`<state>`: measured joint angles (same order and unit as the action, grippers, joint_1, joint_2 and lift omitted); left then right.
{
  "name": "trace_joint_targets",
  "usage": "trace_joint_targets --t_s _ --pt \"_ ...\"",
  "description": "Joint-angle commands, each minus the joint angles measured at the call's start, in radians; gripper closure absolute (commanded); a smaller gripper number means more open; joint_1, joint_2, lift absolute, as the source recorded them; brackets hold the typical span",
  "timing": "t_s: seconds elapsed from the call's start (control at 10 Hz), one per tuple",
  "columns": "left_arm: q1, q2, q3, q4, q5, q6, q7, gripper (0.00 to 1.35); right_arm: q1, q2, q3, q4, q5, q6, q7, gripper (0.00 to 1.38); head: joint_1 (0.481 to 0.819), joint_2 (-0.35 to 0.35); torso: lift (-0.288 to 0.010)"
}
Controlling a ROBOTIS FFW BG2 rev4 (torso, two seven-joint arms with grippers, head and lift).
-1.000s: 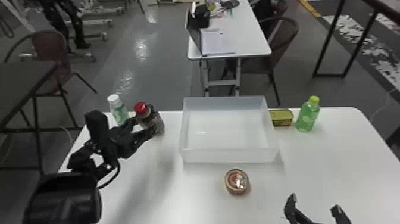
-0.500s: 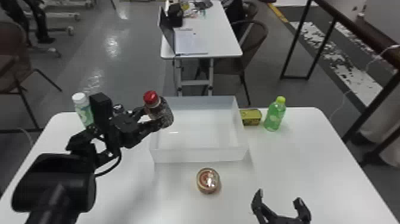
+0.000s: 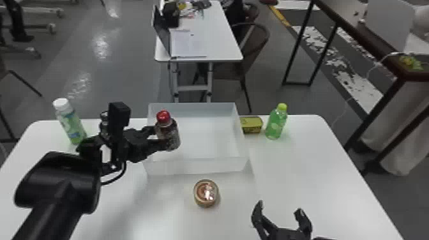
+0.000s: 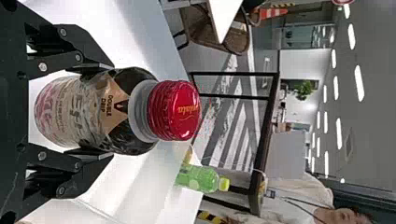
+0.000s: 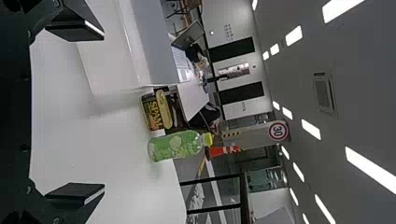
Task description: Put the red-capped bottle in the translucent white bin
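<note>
Clamped in the left black gripper [image 3: 158, 137], a dark plastic red-capped bottle [image 3: 169, 134] is held above the left edge of the rectangular translucent white bin [image 3: 198, 166]; if released early, it could be tipped outward. The right gripper [image 3: 280, 206] is spread.

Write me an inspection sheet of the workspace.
Surface: white tabletop, flat.
Job's things: red-capped dark plastic bottle, gripped, seemingly over the left side of the translucent white bin.
Clutter: white-capped green bottle, far left; yellow tin and yellow-capped green bottle, right of the bin; round tin, nearer us.
Grippers: left gripper, fingers closed around the bottle; right gripper, fingers apart, over the near right.
Cables: black cable looping at the left wrist.
Surroundings: second white table, brown chair.
</note>
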<state>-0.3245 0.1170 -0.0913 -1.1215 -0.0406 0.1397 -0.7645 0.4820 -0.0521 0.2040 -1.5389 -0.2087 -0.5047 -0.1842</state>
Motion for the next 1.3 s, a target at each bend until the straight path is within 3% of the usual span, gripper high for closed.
trace_joint_targets --t_s 0.0,0.1,0.2,0.4,0.5,0.7,0.8,1.0,1.2 --pt "-0.067 -0.007 -0.018 0.131 -0.015 -0.038 -0.004 0.82 0.000 0.000 0.000 0.002 -0.003 0.000 0.000 0.15 0.695 -0.093 -0.034" --pt "-0.108 -0.010 -0.039 0.215 -0.027 -0.054 -0.004 0.82 0.000 0.000 0.000 0.002 -0.003 0.000 0.000 0.15 0.695 -0.092 -0.034" --pt "-0.145 -0.020 -0.045 0.296 -0.035 -0.074 0.001 0.70 -0.003 -0.002 0.000 0.003 -0.003 0.000 0.005 0.15 0.695 -0.096 -0.034" --pt "-0.145 -0.028 -0.047 0.296 -0.025 -0.118 0.022 0.17 -0.002 -0.002 0.000 0.003 -0.008 0.000 0.006 0.15 0.695 -0.101 -0.034" --pt "-0.145 -0.028 -0.045 0.295 -0.016 -0.137 0.025 0.09 0.000 -0.002 -0.002 0.003 -0.008 0.000 0.006 0.15 0.695 -0.103 -0.034" --pt "-0.119 -0.019 -0.041 0.259 0.054 -0.183 0.022 0.11 0.000 -0.003 -0.002 0.002 -0.009 0.000 0.006 0.15 0.695 -0.108 -0.034" --pt "-0.054 -0.013 -0.008 0.132 0.058 -0.141 0.025 0.11 0.000 -0.003 -0.002 0.002 -0.009 0.000 0.006 0.15 0.695 -0.109 -0.034" --pt "0.124 -0.023 0.107 -0.158 0.081 -0.069 0.048 0.11 -0.002 -0.002 -0.002 0.002 -0.009 0.000 0.006 0.15 0.695 -0.096 -0.034" --pt "0.279 -0.023 0.185 -0.356 0.136 -0.031 0.076 0.11 -0.002 0.003 -0.002 0.002 -0.005 0.000 0.006 0.15 0.695 -0.056 -0.034"
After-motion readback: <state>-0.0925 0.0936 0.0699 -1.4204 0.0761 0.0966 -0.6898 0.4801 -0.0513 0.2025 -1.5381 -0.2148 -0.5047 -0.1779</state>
